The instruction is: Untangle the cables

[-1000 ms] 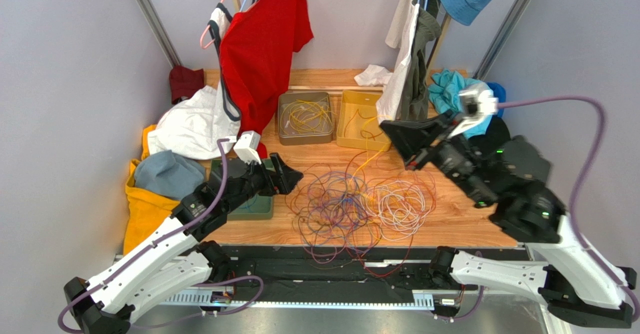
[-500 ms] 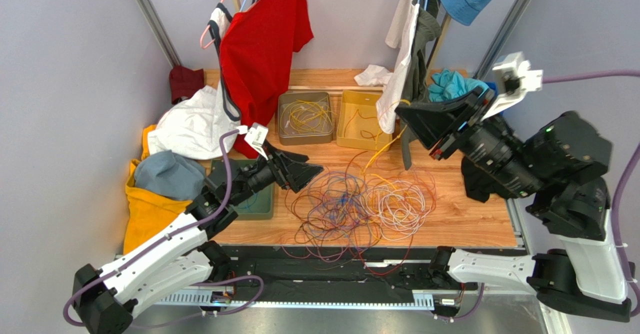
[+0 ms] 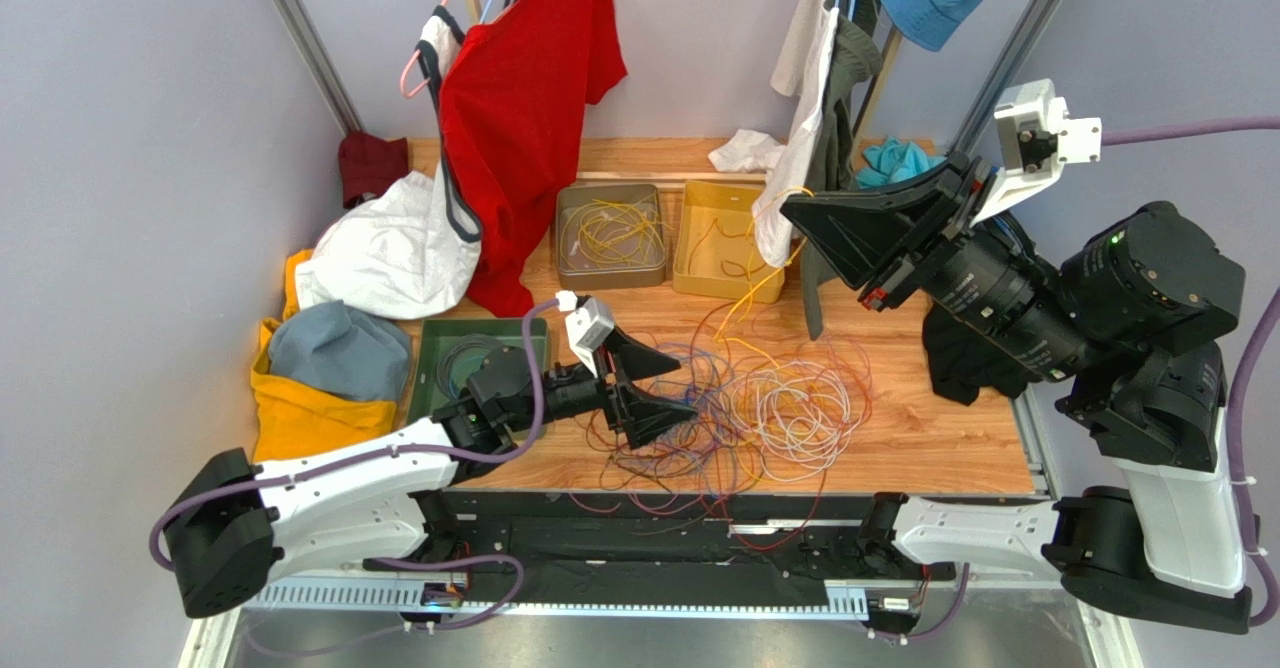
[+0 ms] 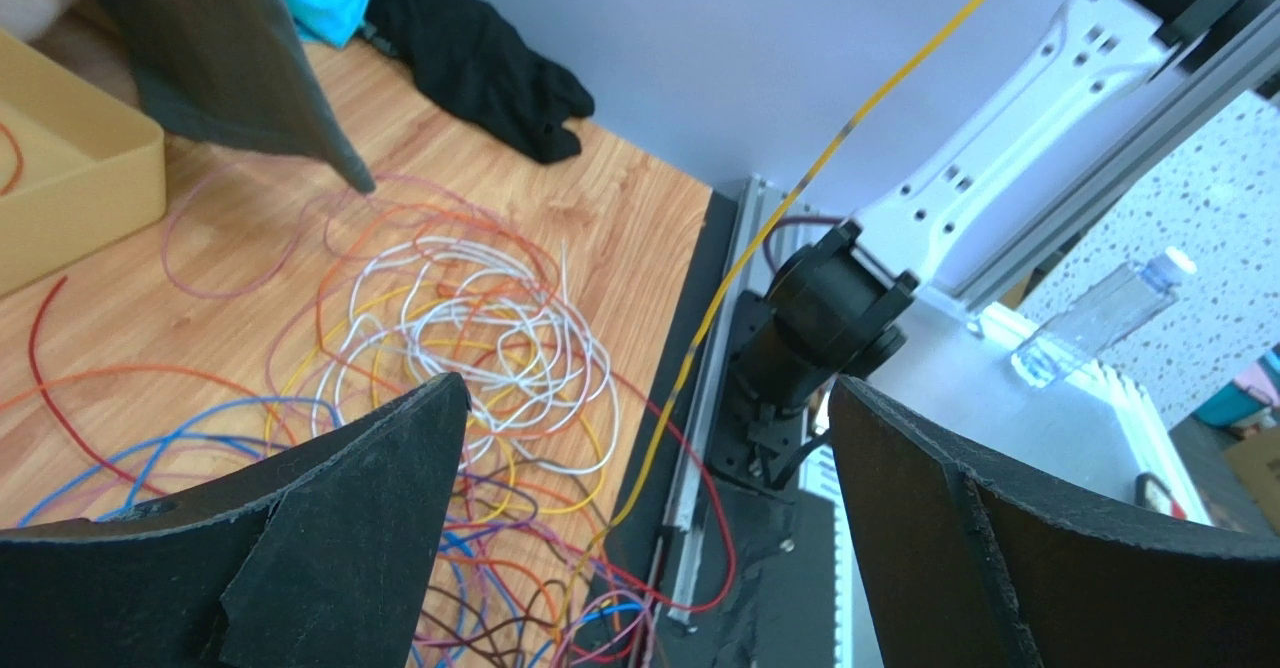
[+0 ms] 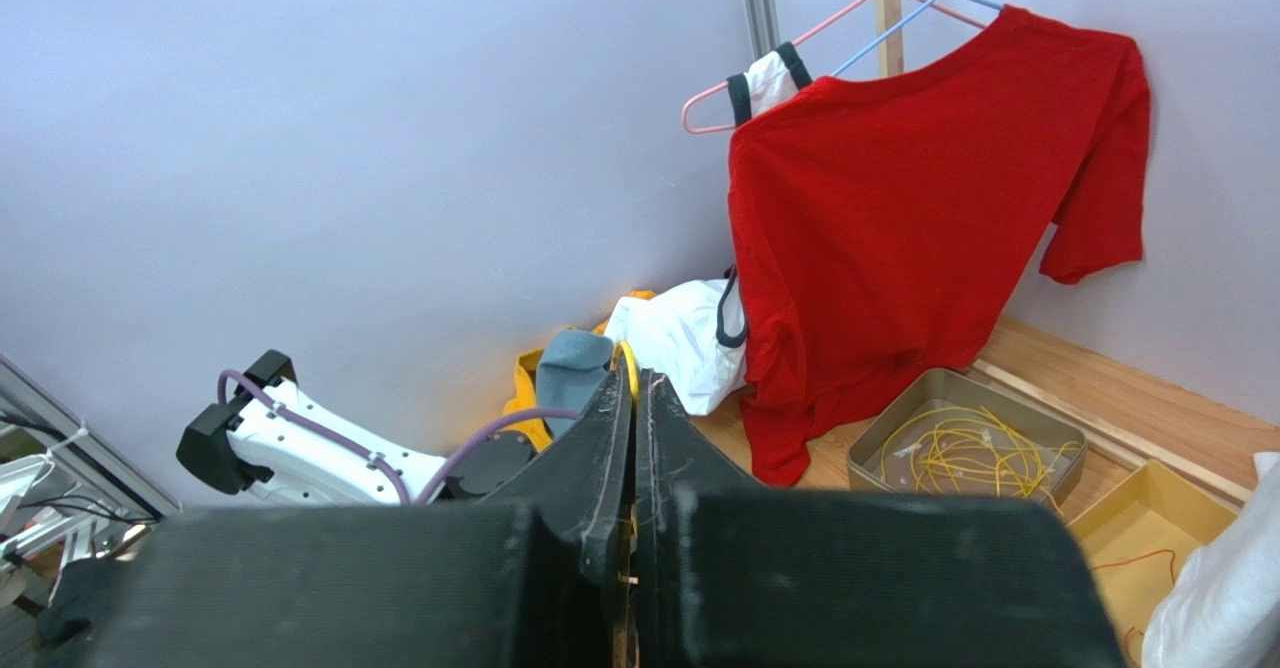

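My L gripper (image 3: 684, 392) spread wide over cables (image 3: 789, 398) mid-frame; R gripper (image 3: 796, 218), upper right, pinching yellow cable (image 4: 932, 43).

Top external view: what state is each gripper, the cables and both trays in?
left gripper, open, over the cables
right gripper, shut on yellow cable, raised
yellow cable, stretched up from the heap
cables, tangled in a heap
grey tray, holds yellow cables
yellow tray, holds orange cable

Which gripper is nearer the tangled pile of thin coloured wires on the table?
Left. The left gripper hangs open over the pile, at its left; the right gripper is raised high beyond it, shut on a yellow wire.
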Action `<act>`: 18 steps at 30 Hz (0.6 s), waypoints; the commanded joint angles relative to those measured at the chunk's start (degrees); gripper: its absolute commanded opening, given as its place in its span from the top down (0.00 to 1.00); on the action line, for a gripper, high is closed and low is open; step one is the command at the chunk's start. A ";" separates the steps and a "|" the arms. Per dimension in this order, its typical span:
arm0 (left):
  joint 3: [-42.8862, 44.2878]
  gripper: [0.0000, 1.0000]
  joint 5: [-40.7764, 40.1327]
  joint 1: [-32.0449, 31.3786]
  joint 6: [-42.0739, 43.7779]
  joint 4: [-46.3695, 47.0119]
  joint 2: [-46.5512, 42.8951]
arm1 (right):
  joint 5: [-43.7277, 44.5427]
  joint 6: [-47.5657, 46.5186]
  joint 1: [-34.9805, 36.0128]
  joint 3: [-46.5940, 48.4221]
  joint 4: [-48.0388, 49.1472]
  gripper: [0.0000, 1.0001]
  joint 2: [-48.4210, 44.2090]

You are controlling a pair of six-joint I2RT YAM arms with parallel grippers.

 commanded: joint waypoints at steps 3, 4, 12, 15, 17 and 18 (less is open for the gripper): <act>-0.80 0.01 1.91 -1.65 3.30 13.54 6.67 | -2.47 1.41 0.15 0.84 0.21 1.00 0.07; -0.36 0.01 1.74 -1.73 3.39 13.89 8.95 | -2.74 1.42 0.15 0.58 0.21 1.00 0.07; 2.89 0.94 -0.18 -1.74 1.64 15.75 14.42 | -1.78 2.21 0.15 -3.10 0.21 1.00 -2.48; 3.77 1.00 -3.34 -1.74 1.55 9.17 10.48 | -0.99 2.30 0.15 -7.31 0.91 1.00 -5.03; 6.91 1.00 -5.81 -1.74 1.55 -2.71 4.95 | -0.37 2.73 0.15 -10.74 1.70 1.00 -8.10; 9.11 1.00 -9.39 -1.74 1.72 -8.72 2.84 | 0.33 2.82 0.24 -15.37 2.31 1.00 -9.50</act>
